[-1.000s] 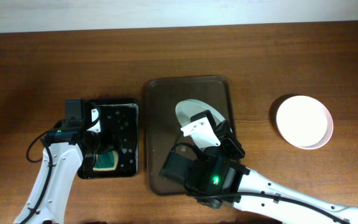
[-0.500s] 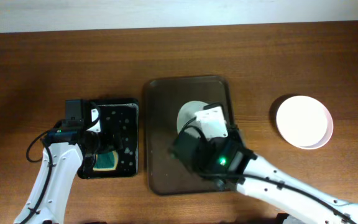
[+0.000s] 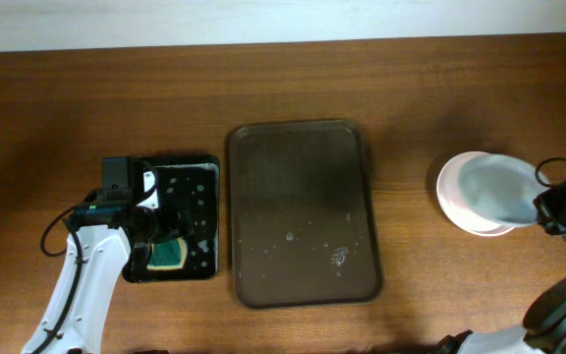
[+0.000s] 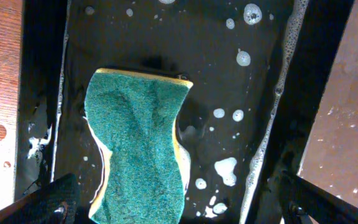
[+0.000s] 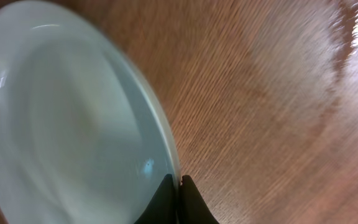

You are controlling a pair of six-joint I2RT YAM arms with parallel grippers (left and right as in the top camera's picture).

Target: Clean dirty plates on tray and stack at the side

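The dark-brown tray lies at the table's middle with no plates on it, only wet spots. My right gripper is shut on the rim of a pale greenish-white plate, holding it tilted just over the white plate stack at the right. In the right wrist view the fingertips pinch the plate's edge. My left gripper is open over the green sponge in the black tray, one finger on each side.
The small glossy black tray holds soapy water and foam bubbles. Bare wooden table surrounds both trays. The plate stack sits near the table's right edge.
My right arm carried the plate from the dark-brown tray across to the right, over the plate stack. The tray now holds no plate. The left arm has not moved.
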